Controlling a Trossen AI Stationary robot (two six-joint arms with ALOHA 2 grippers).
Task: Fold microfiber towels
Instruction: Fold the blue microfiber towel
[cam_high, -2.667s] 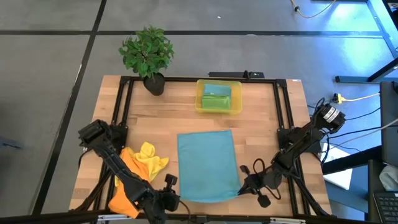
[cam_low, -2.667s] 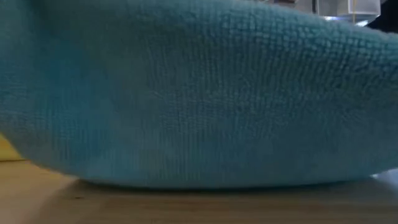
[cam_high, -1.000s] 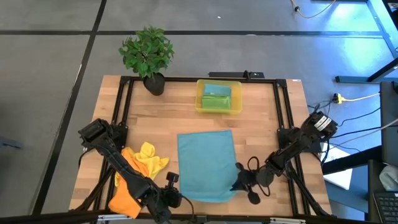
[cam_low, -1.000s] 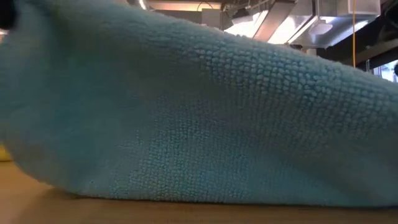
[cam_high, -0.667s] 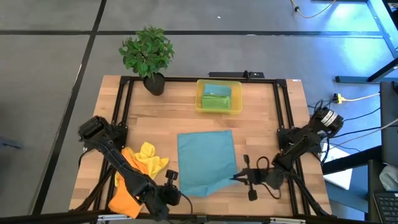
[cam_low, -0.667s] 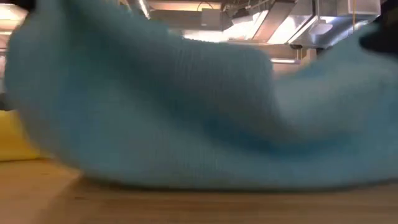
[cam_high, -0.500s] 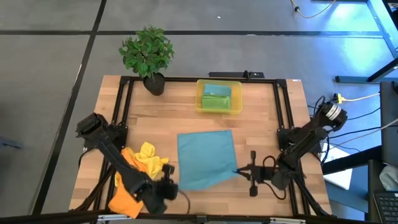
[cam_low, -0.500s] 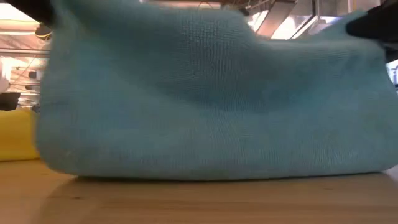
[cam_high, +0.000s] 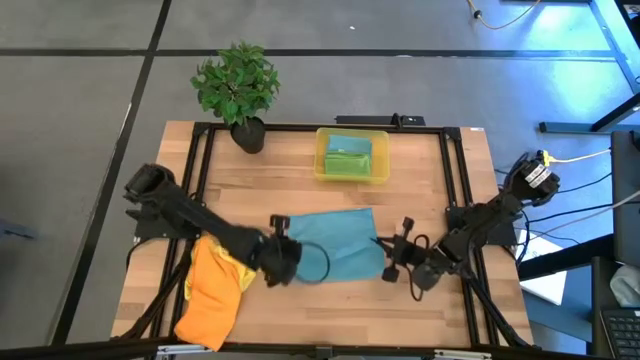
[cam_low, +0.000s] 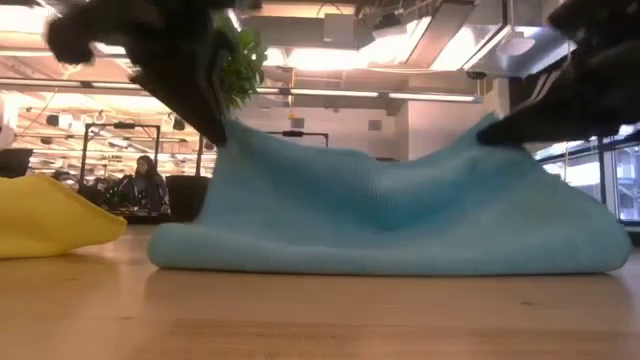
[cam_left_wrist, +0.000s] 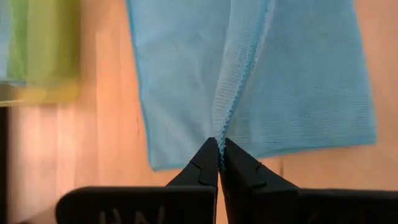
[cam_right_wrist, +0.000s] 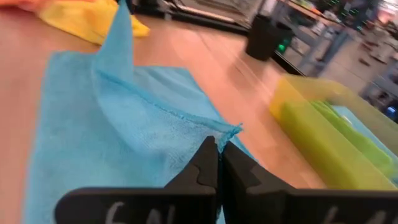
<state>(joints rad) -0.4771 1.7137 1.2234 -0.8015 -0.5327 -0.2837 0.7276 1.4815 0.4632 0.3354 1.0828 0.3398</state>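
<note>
A teal-blue towel (cam_high: 335, 245) lies on the table's middle, its near half turned back over its far half; the fold rests on the wood (cam_low: 390, 262). My left gripper (cam_high: 287, 243) is shut on the towel's raised left corner, and my right gripper (cam_high: 386, 247) is shut on its raised right corner. Both show in the low view, left (cam_low: 215, 130) and right (cam_low: 490, 132). An orange towel (cam_high: 208, 292) and a yellow towel (cam_low: 50, 215) lie heaped at the near left. A green and a teal-blue towel lie folded in the yellow bin (cam_high: 352, 155). My left gripper pinches the towel's left corner (cam_left_wrist: 221, 127) between its two fingertips, slanting down from the table's left. The corner is lifted into a peak; the cloth below it lies on the lower layer. My right gripper pinches the towel's right corner (cam_right_wrist: 229, 132) between its two fingertips, slanting down from the table's right. That corner is lifted too, and the edge between the two corners sags slack (cam_low: 370, 185).
A potted plant (cam_high: 238, 85) stands at the far left corner. The yellow bin stands at the far middle, just beyond the towel. Bare wood shows near the front edge (cam_high: 340, 320). A black frame (cam_high: 200, 160) runs along the table's sides.
Both grippers have gone up and toward the table's far edge from near the front edge, carrying the teal-blue towel's near corners. The near half has folded over the far half, which stayed in place. The low view, filled with cloth before, now shows the folded towel farther off.
</note>
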